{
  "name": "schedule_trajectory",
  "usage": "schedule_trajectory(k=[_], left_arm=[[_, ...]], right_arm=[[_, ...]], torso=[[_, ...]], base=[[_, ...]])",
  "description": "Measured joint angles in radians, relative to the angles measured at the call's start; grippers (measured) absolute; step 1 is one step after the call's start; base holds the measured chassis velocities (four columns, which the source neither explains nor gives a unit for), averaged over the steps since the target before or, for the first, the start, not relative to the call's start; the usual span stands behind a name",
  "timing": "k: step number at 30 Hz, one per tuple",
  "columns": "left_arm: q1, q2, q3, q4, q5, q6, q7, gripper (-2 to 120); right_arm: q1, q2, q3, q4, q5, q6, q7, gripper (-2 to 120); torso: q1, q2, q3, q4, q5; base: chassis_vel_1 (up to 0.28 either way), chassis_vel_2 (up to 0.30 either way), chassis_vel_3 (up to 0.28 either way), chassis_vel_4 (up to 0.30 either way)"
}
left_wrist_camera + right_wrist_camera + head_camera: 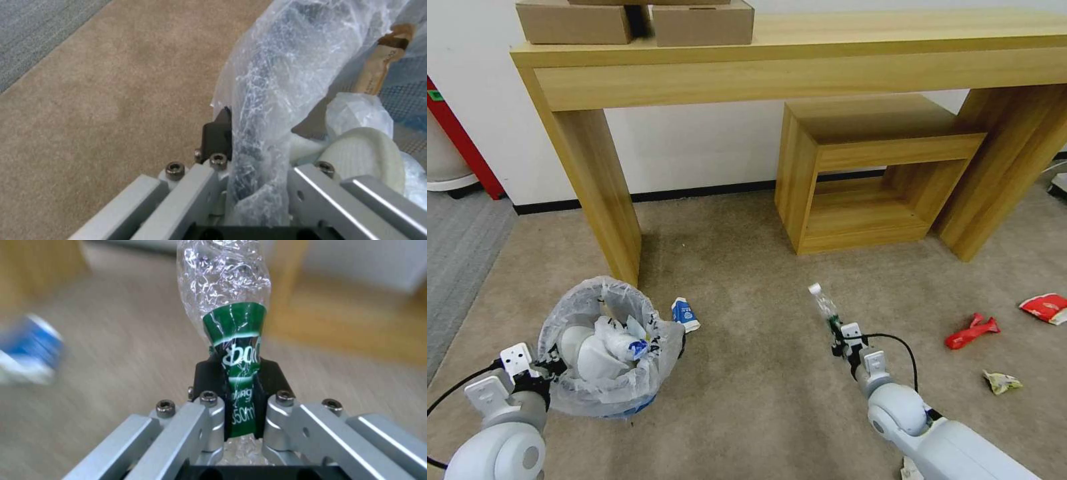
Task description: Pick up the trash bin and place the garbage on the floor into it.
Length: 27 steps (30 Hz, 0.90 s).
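The trash bin (607, 347), lined with a crinkled whitish bag and holding white paper, sits at the lower left of the head view. My left gripper (550, 368) is shut on its left rim (253, 133). Right of centre, my right gripper (835, 328) is shut on a crushed clear plastic bottle (825, 307) with a green label (238, 350), held above the beige carpet floor (747, 280). A blue-white wrapper (685, 314) lies just right of the bin. Further right lie a red wrapper (972, 331), a red-white wrapper (1046, 308) and a crumpled yellowish scrap (1001, 381).
A long wooden table (800, 60) with cardboard boxes (634, 21) stands against the wall; its leg (602, 193) rises just behind the bin. A low wooden shelf unit (867, 170) sits under it. Grey ribbed carpet (457, 247) lies at the left.
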Motion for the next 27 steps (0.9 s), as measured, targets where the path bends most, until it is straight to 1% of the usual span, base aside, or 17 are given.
schedule_trajectory(k=[1, 2, 5, 6, 8, 9, 11, 12, 13, 15, 16, 17, 21, 22, 25, 26, 27], left_arm=[[0.001, 0.000, 0.000, -0.003, 0.000, 0.002, -0.001, 1], [0.001, 0.000, 0.000, -0.003, 0.000, 0.002, -0.001, 1], [0.010, -0.002, -0.001, -0.020, 0.000, 0.009, -0.002, 1], [0.010, -0.002, -0.001, -0.020, 0.000, 0.009, -0.002, 1], [0.019, -0.009, -0.004, -0.039, -0.002, 0.014, -0.003, 1], [0.019, -0.009, -0.004, -0.039, -0.002, 0.014, -0.003, 1], [0.024, -0.018, -0.003, -0.055, -0.002, 0.021, -0.005, 1], [0.024, -0.021, -0.001, -0.060, -0.002, 0.024, -0.006, 1], [0.024, -0.021, -0.001, -0.060, -0.002, 0.024, -0.006, 1], [0.023, -0.027, 0.003, -0.067, -0.002, 0.029, -0.007, 1], [0.022, -0.030, 0.004, -0.070, -0.002, 0.031, -0.009, 1], [0.022, -0.030, 0.004, -0.070, -0.002, 0.031, -0.009, 1], [0.022, -0.039, 0.007, -0.081, -0.003, 0.036, -0.012, 1], [0.022, -0.039, 0.007, -0.081, -0.003, 0.036, -0.012, 1], [0.022, -0.044, 0.007, -0.087, -0.002, 0.036, -0.012, 1], [0.022, -0.044, 0.007, -0.087, -0.002, 0.036, -0.012, 1], [0.022, -0.045, 0.007, -0.091, -0.002, 0.037, -0.013, 1]], right_arm=[[0.007, -0.008, -0.005, 0.037, 0.006, 0.017, -0.019, 7], [0.007, -0.008, -0.005, 0.037, 0.006, 0.017, -0.019, 7], [0.075, -0.049, -0.058, 0.166, 0.053, 0.059, -0.094, 7], [0.075, -0.049, -0.058, 0.166, 0.053, 0.059, -0.094, 7], [0.171, -0.080, -0.139, 0.232, 0.107, 0.097, -0.157, 7], [0.171, -0.080, -0.139, 0.232, 0.107, 0.097, -0.157, 7], [0.266, -0.104, -0.202, 0.262, 0.149, 0.121, -0.210, 7], [0.305, -0.110, -0.231, 0.273, 0.166, 0.127, -0.224, 7], [0.305, -0.110, -0.231, 0.273, 0.166, 0.127, -0.224, 7], [0.383, -0.117, -0.302, 0.293, 0.203, 0.132, -0.240, 7], [0.425, -0.116, -0.346, 0.299, 0.220, 0.134, -0.245, 7], [0.425, -0.116, -0.346, 0.299, 0.220, 0.134, -0.245, 7], [0.566, -0.085, -0.525, 0.298, 0.296, 0.128, -0.246, 7], [0.566, -0.085, -0.525, 0.298, 0.296, 0.128, -0.246, 7], [0.672, -0.043, -0.648, 0.277, 0.338, 0.108, -0.215, 7], [0.672, -0.043, -0.648, 0.277, 0.338, 0.108, -0.215, 7], [0.707, -0.026, -0.688, 0.265, 0.348, 0.102, -0.203, 7]], torso=[[0.000, 0.000, 0.000, -0.0001, 0.0000], [0.000, 0.000, 0.000, -0.0001, 0.0000], [0.000, 0.000, 0.000, 0.0001, -0.0001], [0.000, 0.000, 0.000, 0.0001, -0.0001], [0.000, 0.000, 0.000, 0.0001, 0.0001], [0.000, 0.000, 0.000, 0.0001, 0.0001], [0.000, 0.000, 0.000, 0.0003, -0.0001], [0.000, 0.000, 0.000, 0.0002, -0.0001], [0.000, 0.000, 0.000, 0.0002, -0.0001], [0.000, 0.000, 0.000, 0.0001, 0.0000], [0.000, 0.000, 0.000, 0.0001, -0.0001], [0.000, 0.000, 0.000, 0.0001, -0.0001], [0.000, 0.000, 0.000, 0.0001, -0.0001], [0.000, 0.000, 0.000, 0.0001, -0.0001], [0.000, 0.000, 0.000, 0.0002, -0.0001], [0.000, 0.000, 0.000, 0.0002, -0.0001], [0.000, 0.000, 0.000, 0.0001, 0.0001]], base=[[0.000, 0.000, 0.000, 0.000], [0.000, 0.000, 0.000, 0.000], [0.000, 0.000, 0.000, 0.000], [0.000, 0.000, 0.000, 0.000], [0.000, 0.000, 0.000, 0.000], [0.000, 0.000, 0.000, 0.000], [0.000, 0.000, 0.000, 0.000], [0.000, 0.000, 0.000, 0.000], [0.000, 0.000, 0.000, 0.000], [0.000, 0.000, 0.000, 0.000], [0.000, 0.000, 0.000, 0.000], [0.000, 0.000, 0.000, 0.000], [0.000, 0.000, 0.000, 0.000], [0.000, 0.000, 0.000, 0.000], [0.000, 0.000, 0.000, 0.000], [0.000, 0.000, 0.000, 0.000], [0.000, 0.000, 0.000, 0.000]])
